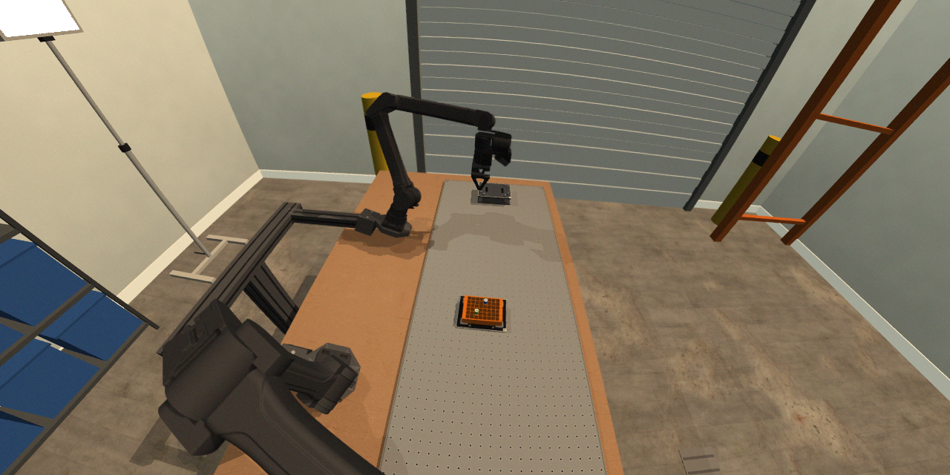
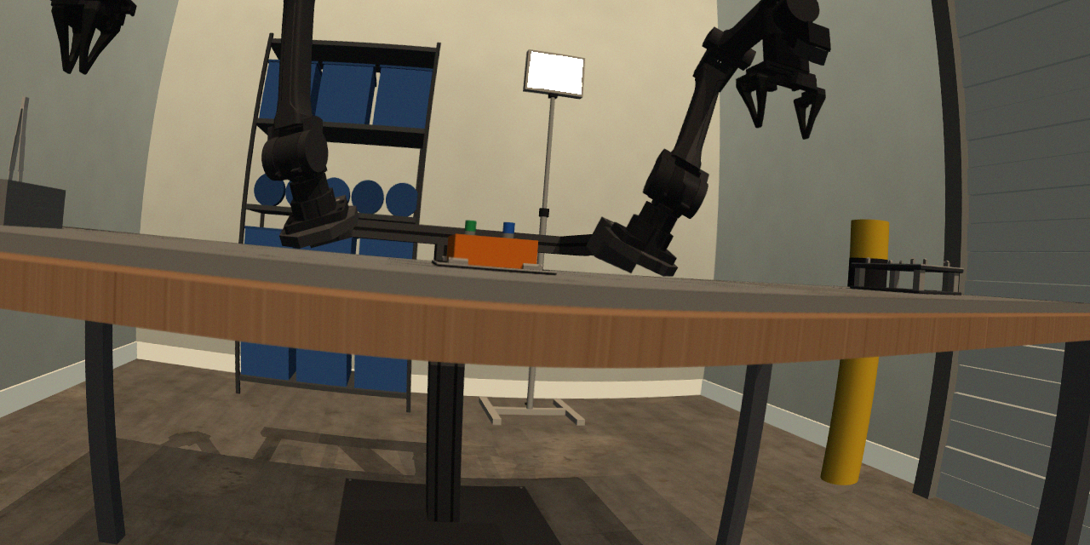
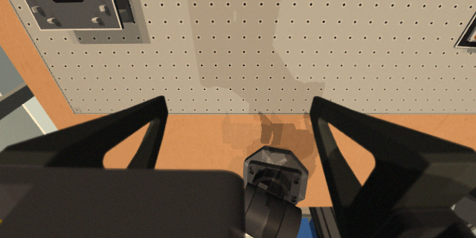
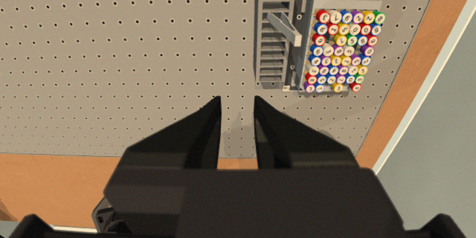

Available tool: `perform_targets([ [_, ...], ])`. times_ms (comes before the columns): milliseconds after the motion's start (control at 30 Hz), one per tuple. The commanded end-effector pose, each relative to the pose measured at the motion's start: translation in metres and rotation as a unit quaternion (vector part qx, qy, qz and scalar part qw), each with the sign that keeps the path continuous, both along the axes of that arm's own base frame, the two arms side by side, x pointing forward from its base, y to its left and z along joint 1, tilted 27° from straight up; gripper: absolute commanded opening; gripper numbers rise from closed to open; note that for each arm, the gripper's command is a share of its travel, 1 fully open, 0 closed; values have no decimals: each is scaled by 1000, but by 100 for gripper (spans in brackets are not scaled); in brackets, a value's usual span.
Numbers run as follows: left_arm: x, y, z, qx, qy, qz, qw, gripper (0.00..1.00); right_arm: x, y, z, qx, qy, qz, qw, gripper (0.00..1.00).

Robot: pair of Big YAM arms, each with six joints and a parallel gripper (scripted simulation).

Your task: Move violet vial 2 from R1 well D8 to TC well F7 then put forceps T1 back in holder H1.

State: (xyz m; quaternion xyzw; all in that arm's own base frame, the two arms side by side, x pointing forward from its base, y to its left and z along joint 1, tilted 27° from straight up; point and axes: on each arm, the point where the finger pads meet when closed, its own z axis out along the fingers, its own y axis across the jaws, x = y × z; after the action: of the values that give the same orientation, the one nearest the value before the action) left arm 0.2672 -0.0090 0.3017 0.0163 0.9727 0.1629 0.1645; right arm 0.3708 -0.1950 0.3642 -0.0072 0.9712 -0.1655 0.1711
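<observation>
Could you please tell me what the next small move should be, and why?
I would bring the right gripper over the forceps before lowering it: its partly open fingers hold nothing, and the forceps stand in their holder, off to one side of them beside the vial rack.
</observation>
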Motion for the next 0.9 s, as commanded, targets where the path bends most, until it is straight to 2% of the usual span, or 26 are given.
perform_targets([
  [0, 5, -2, 13, -5, -16, 2, 1000, 100, 16, -15, 19, -12, -13, 9, 1000, 23],
  [400, 5, -2, 13, -5, -16, 2, 1000, 100, 33, -53, 28, -9, -5, 9, 1000, 23],
  [500, 5, -2, 13, -5, -16, 2, 1000, 100, 38, -49, 29, -9, -5, 17, 1000, 23],
  [533, 5, -2, 13, -5, -16, 2, 1000, 100, 37, -43, 16, -3, 7, 21, 1000, 23],
  [600, 5, -2, 13, -5, -16, 2, 1000, 100, 37, -43, 16, -3, 7, 21, 1000, 23],
  [633, 5, -2, 13, -5, -16, 2, 1000, 100, 33, -46, 5, 1, 15, 16, 1000, 23],
  [667, 5, -2, 13, -5, -16, 2, 1000, 100, 31, -47, 25, -9, -8, 10, 1000, 23],
  [867, 5, -2, 13, -5, -16, 2, 1000, 100, 31, -47, 25, -9, -8, 10, 1000, 23],
])
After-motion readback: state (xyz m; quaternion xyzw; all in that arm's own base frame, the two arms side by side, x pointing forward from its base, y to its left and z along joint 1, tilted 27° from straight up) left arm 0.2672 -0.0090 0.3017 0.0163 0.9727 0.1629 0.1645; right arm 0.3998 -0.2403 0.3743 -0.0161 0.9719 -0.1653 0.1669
